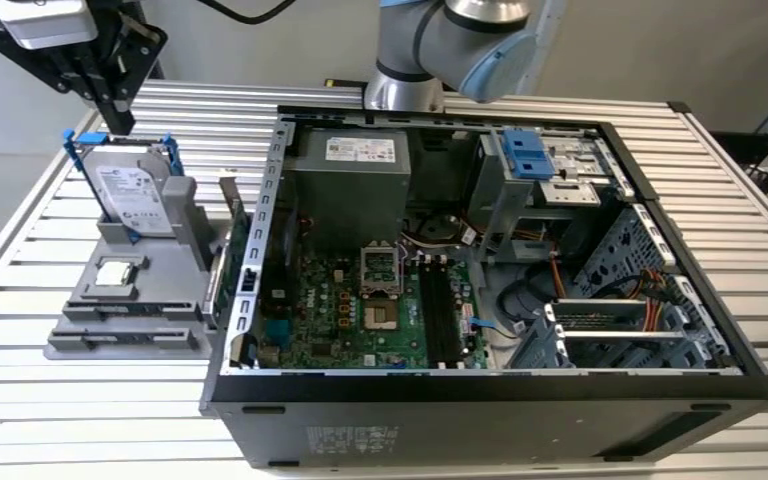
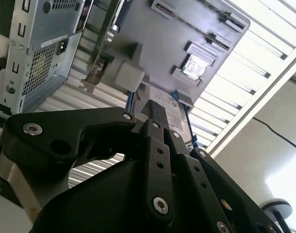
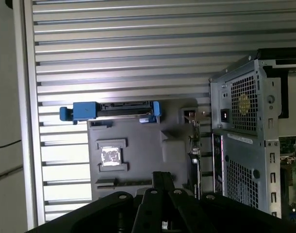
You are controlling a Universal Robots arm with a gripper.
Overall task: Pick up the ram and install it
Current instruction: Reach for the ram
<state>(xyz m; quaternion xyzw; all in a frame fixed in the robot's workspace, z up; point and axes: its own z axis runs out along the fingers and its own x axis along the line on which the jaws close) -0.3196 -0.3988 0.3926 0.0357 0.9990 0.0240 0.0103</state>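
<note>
In the exterior view we see the gripper (image 1: 119, 124) hanging high at that view's left, above the hard drive (image 1: 137, 190) in its blue frame. Its fingers are pressed together with nothing between them. The ram (image 1: 235, 240) lies in the long slots at the front of the grey holder (image 1: 117, 335). This view shows us inside the computer case: the motherboard (image 1: 344, 300) and its black memory slots (image 1: 440, 310) lie bare. Slatted table (image 1: 11, 400) is free around the holder on the exterior view's left.

In the second wrist view we look past the black linkages to the gripper's tips (image 2: 155, 110), which have converged over the drive's label. An expansion card runs beside the case's vented wall.

In the first wrist view we see the holder from above. The processor chip (image 3: 110, 156) lies flat in its pocket, and the expansion card shows edge-on, just beside the case wall.
</note>
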